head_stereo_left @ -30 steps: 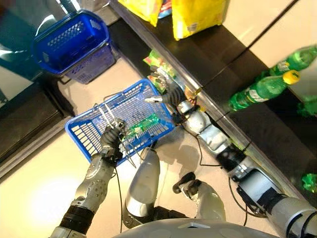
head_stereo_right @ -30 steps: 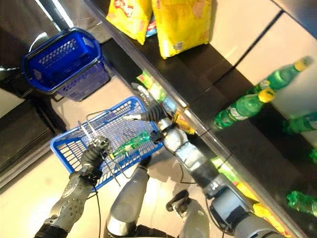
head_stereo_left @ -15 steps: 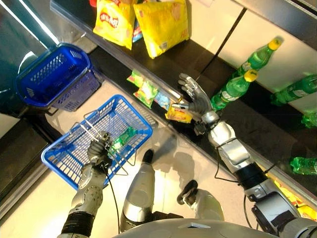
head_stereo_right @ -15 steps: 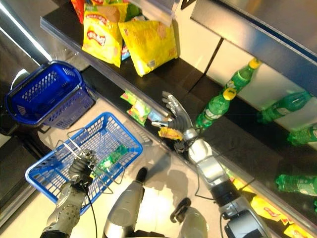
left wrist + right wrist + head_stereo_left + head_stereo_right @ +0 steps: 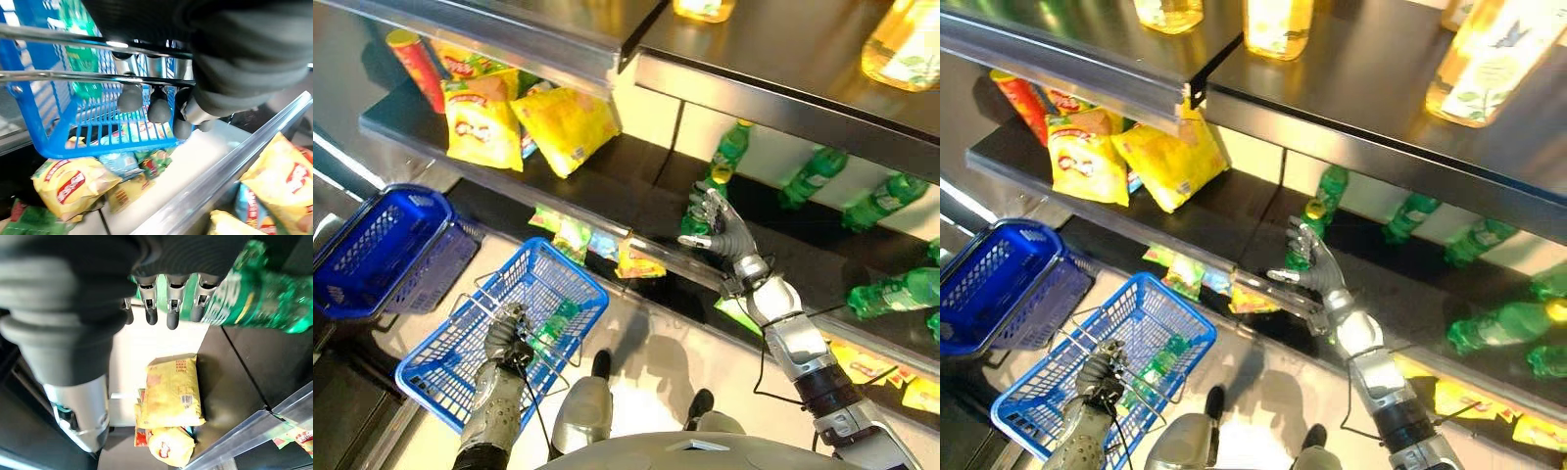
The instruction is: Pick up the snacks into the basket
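My left hand [image 5: 506,338] is shut on the wire handles [image 5: 73,76] of a blue basket [image 5: 576,264] that hangs low at the left. A green bottle [image 5: 555,321] lies inside the basket. My right hand [image 5: 729,233] is open, raised in front of the dark shelf next to a green bottle [image 5: 264,298], holding nothing. Two yellow snack bags [image 5: 563,122] lie on that shelf at the left. Small snack packs [image 5: 636,259] sit on the lower shelf, just behind the basket.
A second, darker blue basket [image 5: 372,245] stands at the far left. Green bottles [image 5: 818,176] lie along the shelf to the right. Yellow bottles [image 5: 1278,24] stand on the shelf above. A metal shelf edge [image 5: 685,279] runs between the basket and my right hand.
The camera has tilted up toward the shelves. My right hand has left the basket rim and risen to the shelf by the green bottle. My left hand still holds the handles.
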Robot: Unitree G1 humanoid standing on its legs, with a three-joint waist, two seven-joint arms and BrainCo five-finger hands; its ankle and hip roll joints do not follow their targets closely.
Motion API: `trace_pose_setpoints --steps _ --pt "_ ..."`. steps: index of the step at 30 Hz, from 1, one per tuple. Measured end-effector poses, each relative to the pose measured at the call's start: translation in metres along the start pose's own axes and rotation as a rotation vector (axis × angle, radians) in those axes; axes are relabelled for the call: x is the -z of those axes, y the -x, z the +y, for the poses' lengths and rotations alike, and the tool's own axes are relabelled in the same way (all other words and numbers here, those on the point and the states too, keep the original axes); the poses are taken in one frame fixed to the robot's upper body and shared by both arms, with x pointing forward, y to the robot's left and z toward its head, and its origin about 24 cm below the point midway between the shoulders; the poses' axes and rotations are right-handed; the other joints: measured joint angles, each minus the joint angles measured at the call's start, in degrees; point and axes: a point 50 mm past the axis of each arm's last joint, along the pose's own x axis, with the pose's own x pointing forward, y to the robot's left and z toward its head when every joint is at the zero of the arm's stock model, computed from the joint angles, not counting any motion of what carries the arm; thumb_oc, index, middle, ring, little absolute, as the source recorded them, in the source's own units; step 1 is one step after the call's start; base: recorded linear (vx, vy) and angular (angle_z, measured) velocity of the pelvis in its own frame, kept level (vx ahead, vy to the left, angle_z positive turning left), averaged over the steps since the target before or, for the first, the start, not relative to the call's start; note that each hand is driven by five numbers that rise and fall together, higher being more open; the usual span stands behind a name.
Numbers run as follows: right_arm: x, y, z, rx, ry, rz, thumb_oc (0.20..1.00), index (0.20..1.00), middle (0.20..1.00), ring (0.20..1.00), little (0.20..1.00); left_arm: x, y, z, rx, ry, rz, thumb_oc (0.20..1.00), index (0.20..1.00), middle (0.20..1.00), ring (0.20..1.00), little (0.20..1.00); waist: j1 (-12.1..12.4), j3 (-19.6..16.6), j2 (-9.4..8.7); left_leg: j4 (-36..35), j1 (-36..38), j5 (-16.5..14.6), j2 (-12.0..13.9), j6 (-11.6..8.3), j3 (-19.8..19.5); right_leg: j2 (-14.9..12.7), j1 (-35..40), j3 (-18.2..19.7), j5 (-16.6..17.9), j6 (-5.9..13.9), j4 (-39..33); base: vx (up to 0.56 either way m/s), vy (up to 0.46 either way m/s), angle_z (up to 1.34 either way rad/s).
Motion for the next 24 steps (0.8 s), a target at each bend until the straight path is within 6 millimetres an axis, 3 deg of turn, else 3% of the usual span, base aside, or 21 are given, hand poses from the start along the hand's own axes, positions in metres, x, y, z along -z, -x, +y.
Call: trace_pose_setpoints --steps 3,7,13,20,22,23,24 --pt "0.005 0.003 0.001 -0.024 -0.023 0.028 1.0 1.0 1.0 1.0 1.0 0.005 0.0 0.001 -0.009 0.003 0.016 0.2 0.2 0.2 0.2 0.2 -1.28 -1.5 -0.03 -1.34 0.9 0.38 -1.06 0.53 0.58 -0.91 -0.18 0.31 0.35 0.57 0.06 0.02 0.152 -0.1" --pt "0.011 0.004 0.009 -0.094 -0.143 0.071 1.0 1.0 1.0 1.0 1.0 0.006 -0.001 0.001 -0.002 -0.035 0.017 0.2 0.2 0.2 0.2 0.2 -1.09 -2.66 -0.16 -2.91 2.4 0.61 -1.82 1.18 2.03 -2.34 -1.06 2.45 0.43 0.76 1.26 0.0 0.091 -0.24" --pt "0.034 0.009 0.028 -0.218 -0.315 0.192 1.0 1.0 1.0 1.0 1.0 0.007 -0.005 0.0 0.013 -0.043 0.026 0.2 0.2 0.2 0.2 0.2 -0.66 -3.14 -0.92 -3.09 2.81 0.85 -2.66 1.73 1.98 -3.15 -0.91 2.25 0.82 1.47 1.25 -0.01 0.02 -0.02" --pt "0.06 0.032 0.023 -0.179 -0.376 0.304 1.0 1.0 1.0 1.0 1.0 0.007 -0.007 0.014 -0.04 -0.065 0.047 0.2 0.2 0.2 0.2 0.2 -1.32 -3.39 -1.37 -3.63 2.86 0.75 -3.21 2.41 2.78 -3.51 -2.52 2.31 1.2 1.87 3.45 -0.01 0.054 -0.04" --pt "0.072 0.044 0.014 -0.125 -0.382 0.362 1.0 1.0 1.0 1.0 1.0 0.008 -0.006 0.019 -0.064 -0.059 0.049 0.2 0.2 0.2 0.2 0.2 -2.37 -3.2 -0.73 -4.08 2.96 1.38 -2.58 2.67 2.64 -3.07 -4.71 3.4 1.38 0.87 7.62 -0.01 0.055 -0.03" --pt "0.077 0.051 0.012 -0.106 -0.389 0.385 1.0 1.0 1.0 1.0 1.0 0.006 -0.006 0.024 -0.082 -0.05 0.042 0.2 0.2 0.2 0.2 0.2 -2.79 -2.96 -0.31 -4.57 3.17 1.61 -1.24 2.92 1.98 -0.75 -6.06 6.73 -1.39 1.3 10.7 0.0 0.032 0.15" --pt "0.082 0.059 0.009 -0.082 -0.395 0.408 1.0 1.0 1.0 1.0 1.0 0.003 -0.006 0.027 -0.094 -0.051 0.035 0.2 0.2 0.2 0.2 0.2 -4.24 -2.82 -0.1 -5.24 3.34 2.14 -0.22 2.6 1.9 3.75 -7.65 8.64 -5.63 1.18 14.67 0.01 0.027 0.14"
